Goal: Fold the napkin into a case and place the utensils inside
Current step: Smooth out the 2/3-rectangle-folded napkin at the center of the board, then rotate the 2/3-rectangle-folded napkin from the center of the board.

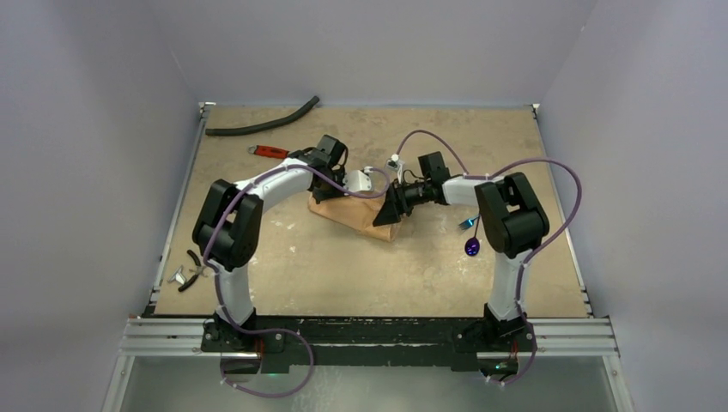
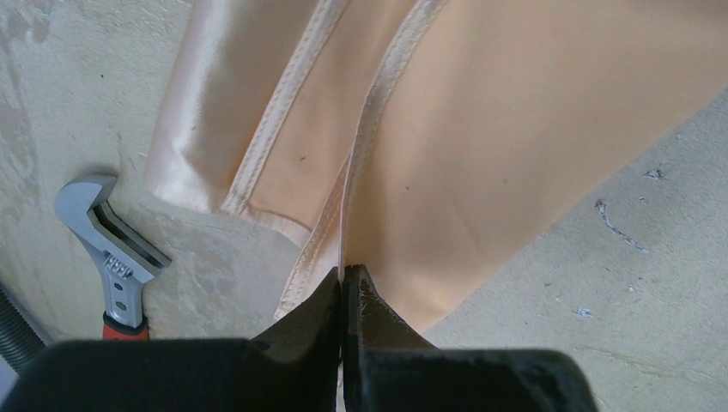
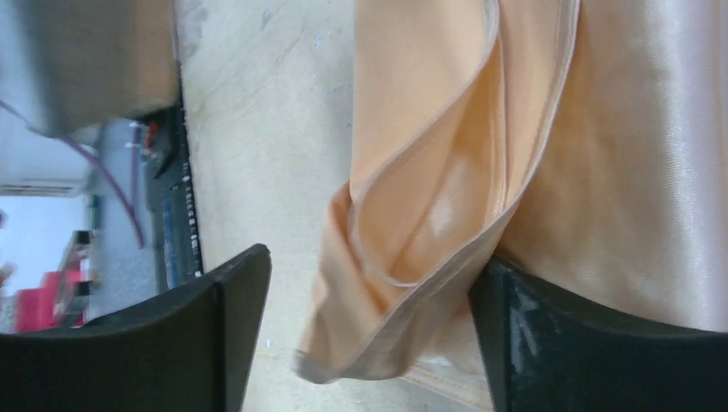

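Beige surface (image 1: pixel 343 275) carries the napkin (image 1: pixel 360 215) at its middle, partly folded, with the fork (image 1: pixel 466 223) and spoon (image 1: pixel 472 247) lying apart on the right. Your left pincer (image 2: pixel 343 287) is clamped shut on the napkin's hemmed edge, while your right pincer (image 3: pixel 373 266) stands open astride a loose fold, gripping nothing, so if you pull with the left, the unpinned layers may slide and the fold spill open. No brand or label shows, and the small marks on the wrench (image 2: pixel 112 249) are too fine to read.
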`<action>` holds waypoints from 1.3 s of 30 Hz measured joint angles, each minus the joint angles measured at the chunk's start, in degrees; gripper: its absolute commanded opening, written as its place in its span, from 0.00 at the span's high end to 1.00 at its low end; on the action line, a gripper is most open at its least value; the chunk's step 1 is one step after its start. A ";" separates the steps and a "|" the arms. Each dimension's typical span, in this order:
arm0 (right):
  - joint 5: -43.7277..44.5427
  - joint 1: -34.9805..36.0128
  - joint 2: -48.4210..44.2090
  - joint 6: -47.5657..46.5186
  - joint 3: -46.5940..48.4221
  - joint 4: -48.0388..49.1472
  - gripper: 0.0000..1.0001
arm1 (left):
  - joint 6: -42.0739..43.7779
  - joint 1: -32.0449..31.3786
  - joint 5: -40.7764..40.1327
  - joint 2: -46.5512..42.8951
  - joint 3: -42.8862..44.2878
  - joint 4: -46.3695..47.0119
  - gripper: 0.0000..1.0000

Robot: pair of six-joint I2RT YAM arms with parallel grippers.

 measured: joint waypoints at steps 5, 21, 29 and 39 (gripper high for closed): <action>1.07 0.04 -4.42 1.64 -0.07 1.66 0.02 | -0.02 0.00 -0.22 1.09 -0.02 0.31 1.00; 19.63 0.00 -14.29 2.84 0.44 -2.45 0.02 | -1.53 0.52 -0.15 1.95 -0.02 1.99 1.00; 27.19 -0.02 -14.01 4.28 1.09 -0.87 0.51 | -3.13 2.29 2.25 1.95 0.11 1.66 1.00; 24.61 -0.74 -8.28 5.88 3.26 1.46 0.23 | -4.11 3.26 4.35 1.95 0.92 1.88 1.00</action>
